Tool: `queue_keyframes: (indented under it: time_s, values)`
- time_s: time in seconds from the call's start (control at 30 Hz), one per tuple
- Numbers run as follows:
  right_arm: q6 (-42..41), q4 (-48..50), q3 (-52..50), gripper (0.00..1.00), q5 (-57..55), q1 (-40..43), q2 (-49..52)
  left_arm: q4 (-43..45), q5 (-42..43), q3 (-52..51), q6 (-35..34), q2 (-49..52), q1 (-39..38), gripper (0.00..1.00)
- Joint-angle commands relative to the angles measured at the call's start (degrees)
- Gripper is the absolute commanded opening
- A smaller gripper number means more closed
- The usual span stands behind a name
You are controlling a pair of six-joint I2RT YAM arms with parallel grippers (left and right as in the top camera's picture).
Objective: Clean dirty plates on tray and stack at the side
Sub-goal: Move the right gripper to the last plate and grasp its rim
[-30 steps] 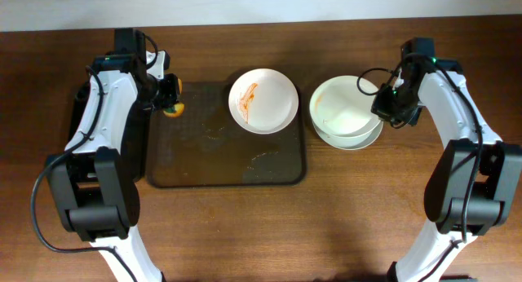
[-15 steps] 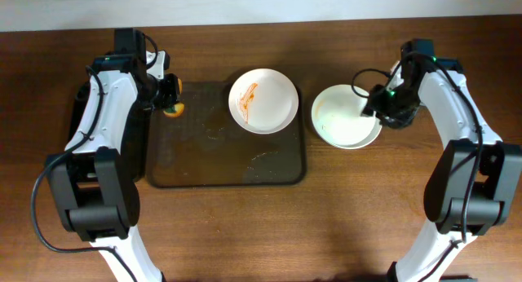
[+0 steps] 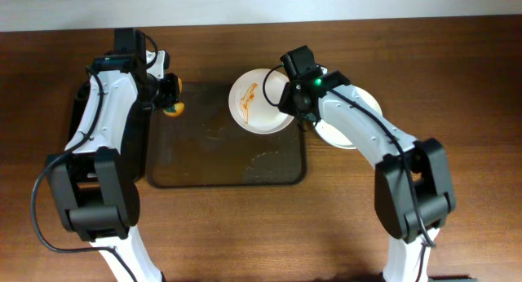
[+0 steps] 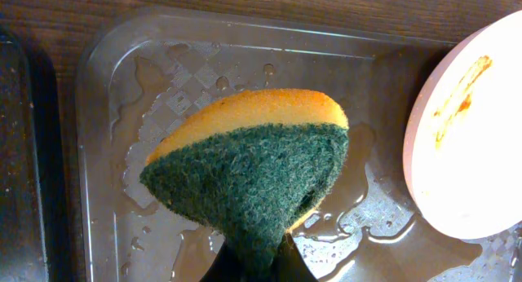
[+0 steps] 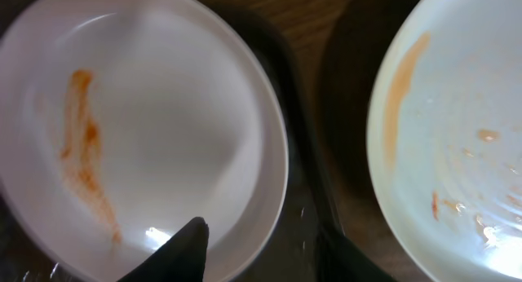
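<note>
Overhead: left gripper (image 3: 169, 99) pinches an orange-green sponge (image 4: 253, 168), jaws clamped on it, over the tray's (image 3: 204, 164) upper-left corner. Streaked plate (image 3: 259, 111) sits in the tray's upper-right part. Right gripper (image 3: 295, 103) hangs at that plate's right rim, jaws spread. Side plate (image 5: 457, 135), faintly smeared, rests on another plate just right of the tray.

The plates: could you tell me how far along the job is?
Done: the side plate sits beside the tray, faintly streaked. In hand: right gripper, open, straddles the sauce-streaked plate's rim on the tray; left gripper holds the sponge. Left: scrub and stack it.
</note>
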State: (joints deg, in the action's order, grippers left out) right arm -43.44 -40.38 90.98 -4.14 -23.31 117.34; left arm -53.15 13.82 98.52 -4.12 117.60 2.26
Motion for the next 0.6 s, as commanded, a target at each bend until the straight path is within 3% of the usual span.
queue_keyframes:
  time_s: [0.0, 0.13, 0.27, 0.57]
  values:
    - [-2.5, 0.8, 0.8, 0.39, -0.6, 0.0, 3.4, 0.2, -0.2, 0.0, -0.3, -0.3, -0.2, 0.0]
    - [-2.6, 1.1, 0.8, 0.29, 0.2, 0.0, 5.6, 0.2, -0.2, 0.0, -0.3, -0.3, -0.2, 0.0]
    - [-2.5, 1.2, 0.8, 0.06, 3.6, -0.1, 6.4, 0.3, -0.2, 0.0, -0.3, -0.3, -0.2, 0.0]
    - [4.3, -8.3, 1.0, 0.04, 11.6, -4.4, 6.4, 0.3, -0.2, 0.0, -0.3, -0.3, -0.2, 0.01]
